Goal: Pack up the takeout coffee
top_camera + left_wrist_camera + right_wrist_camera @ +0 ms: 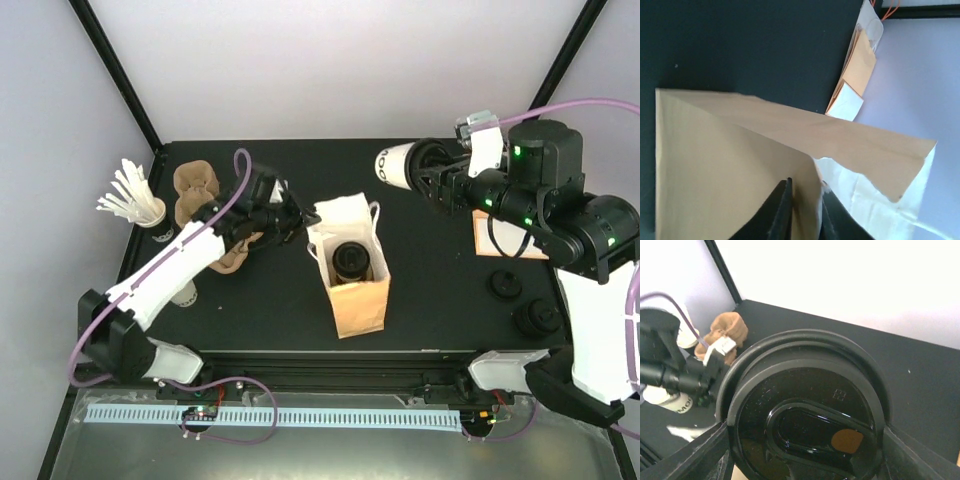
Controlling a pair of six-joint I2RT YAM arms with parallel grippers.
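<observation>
The brown paper bag (352, 298) stands open at the table's middle, and a black-lidded cup (350, 262) sits inside it. My left gripper (300, 216) is opening slightly at the bag's left rim; in the left wrist view the paper edge (812, 180) is loose between my gripper's (805, 202) fingers. My right gripper (432, 172) is shut on the takeout coffee (398, 165), a white cup with a black lid, held on its side in the air up and to the right of the bag. Its lid (805, 410) fills the right wrist view, between the fingers (695, 452).
A dark cup of white stirrers (150, 208) and brown cup carriers (195, 190) stand at the far left. A tan napkin pile (500, 240) and loose black lids (535, 318) lie at the right. A white cup (185, 292) stands under the left arm.
</observation>
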